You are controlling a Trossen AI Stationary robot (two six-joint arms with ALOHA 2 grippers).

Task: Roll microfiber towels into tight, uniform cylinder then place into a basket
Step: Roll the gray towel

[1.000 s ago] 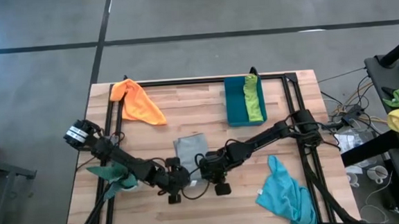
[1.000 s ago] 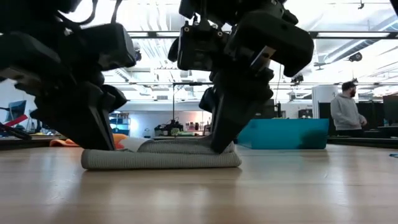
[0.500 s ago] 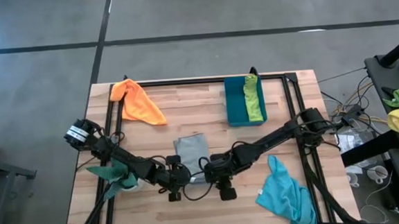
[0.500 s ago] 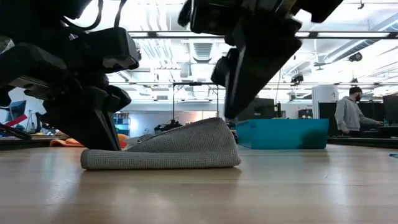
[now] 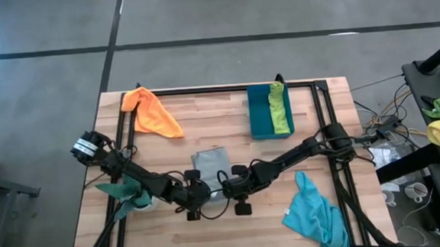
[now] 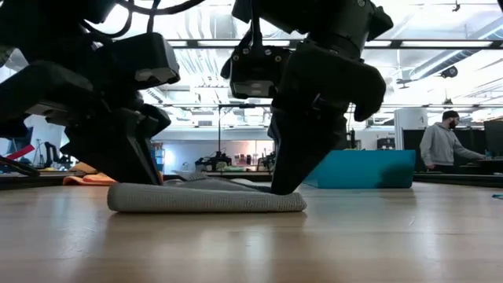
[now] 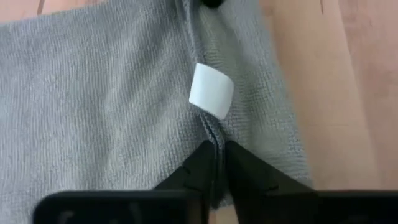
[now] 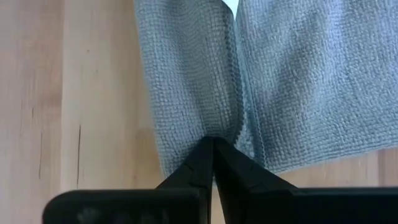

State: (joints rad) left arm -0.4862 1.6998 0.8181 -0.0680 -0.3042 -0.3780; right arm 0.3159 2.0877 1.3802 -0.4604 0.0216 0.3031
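On the desk (image 5: pixel 211 231) the grey towel (image 5: pixel 210 166) lies flat near centre, my left pincer (image 7: pixel 216 163) at its 7 o'clock corner and right pincer (image 8: pixel 212 149) at 5 o'clock both pinching the near hem, presumably to start rolling.

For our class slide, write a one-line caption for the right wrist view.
Right gripper pinches the near edge of the grey towel shut on the wooden table.

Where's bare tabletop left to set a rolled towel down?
Free: between the orange towel and the basket; front edge below both grippers. Crowded: the middle, where left gripper and right gripper pinch the grey towel.
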